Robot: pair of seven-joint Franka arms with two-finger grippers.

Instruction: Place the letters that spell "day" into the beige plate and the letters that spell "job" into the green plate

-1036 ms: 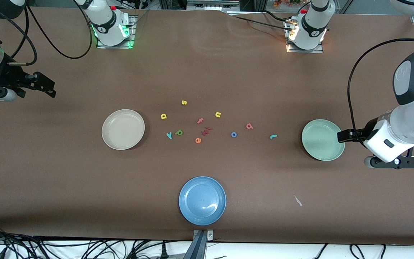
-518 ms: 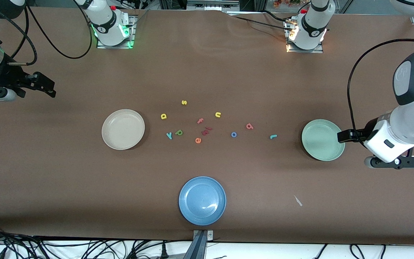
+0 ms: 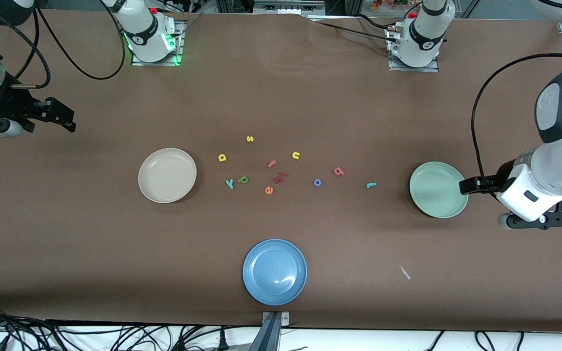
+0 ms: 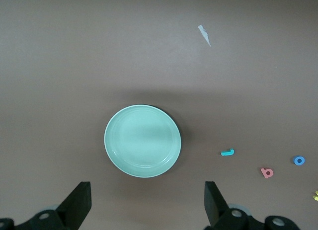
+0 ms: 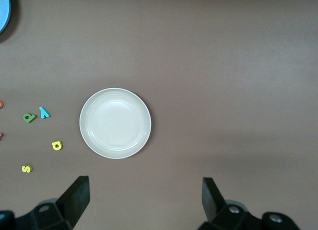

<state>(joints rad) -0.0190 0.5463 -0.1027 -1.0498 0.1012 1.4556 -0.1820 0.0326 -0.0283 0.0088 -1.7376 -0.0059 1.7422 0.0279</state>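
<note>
The beige plate (image 3: pixel 167 175) (image 5: pixel 115 123) lies bare toward the right arm's end. Beside it are the yellow d (image 3: pixel 222 157) (image 5: pixel 56 145), green a (image 3: pixel 243 179) (image 5: pixel 29 117) and teal y (image 3: pixel 230 184) (image 5: pixel 44 112). The green plate (image 3: pixel 438 189) (image 4: pixel 143 140) lies bare toward the left arm's end, with the teal j (image 3: pixel 371 185) (image 4: pixel 227 152), red b (image 3: pixel 339 171) (image 4: pixel 267 173) and blue o (image 3: pixel 317 182) (image 4: pixel 299 161) alongside. My left gripper (image 3: pixel 471 186) (image 4: pixel 147 205) hangs open high by the green plate's edge. My right gripper (image 3: pixel 69 119) (image 5: pixel 144 200) hangs open over bare table past the beige plate.
A blue plate (image 3: pixel 274 271) sits near the table's front edge. Mid-table lie a yellow s (image 3: pixel 250 139), yellow n (image 3: pixel 296 155), pink f (image 3: pixel 272 164), orange e (image 3: pixel 269 190) and dark red bits (image 3: pixel 279 179). A white paper scrap (image 3: pixel 404 272) lies nearer the camera than the green plate.
The left arm's wrist has drifted slightly toward its end of the table, away from the green plate. The right arm and all letters are unmoved.
</note>
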